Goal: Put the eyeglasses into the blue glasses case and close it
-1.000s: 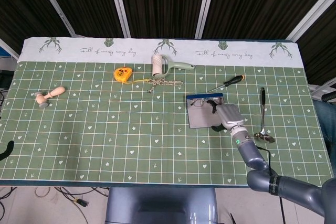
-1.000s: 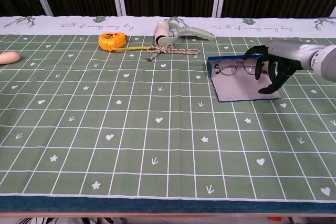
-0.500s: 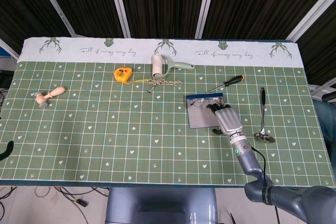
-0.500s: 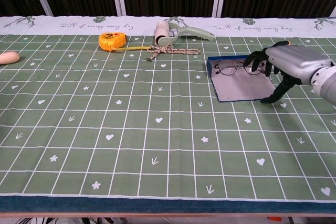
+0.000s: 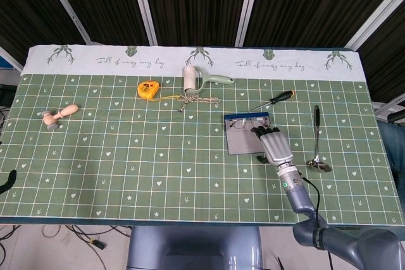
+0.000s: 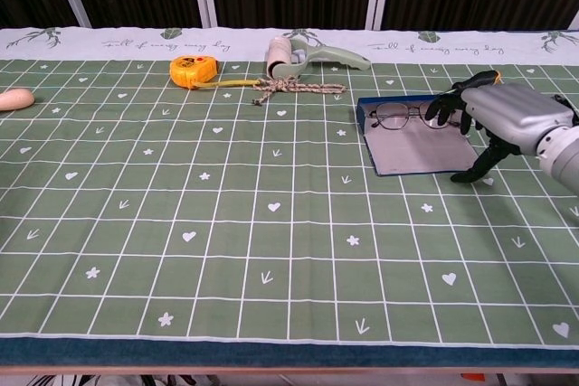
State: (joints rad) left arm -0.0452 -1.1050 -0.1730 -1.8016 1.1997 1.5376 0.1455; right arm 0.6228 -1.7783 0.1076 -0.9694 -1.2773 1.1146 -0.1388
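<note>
The blue glasses case (image 5: pixel 242 142) (image 6: pixel 412 151) lies open and flat on the green mat, right of centre, grey inside facing up. The eyeglasses (image 5: pixel 243 122) (image 6: pixel 407 117) rest across its far end, along the blue rim. My right hand (image 5: pixel 275 147) (image 6: pixel 507 119) hovers at the case's right edge with its fingers apart. The dark fingertips (image 6: pixel 448 113) are close to the right end of the glasses, and the thumb points down by the case's near right corner. It holds nothing. A dark curved tip (image 5: pixel 7 180) at the left edge may be my left hand.
A spoon (image 5: pixel 317 147) and a screwdriver (image 5: pixel 273 100) lie right of and behind the case. A lint roller (image 5: pixel 193 79), rope (image 5: pixel 197 100) and yellow tape measure (image 5: pixel 147 88) sit at the back centre. A wooden piece (image 5: pixel 59 116) lies far left.
My right hand has barely moved and is still at the case's right edge. The glasses and case have not moved.
</note>
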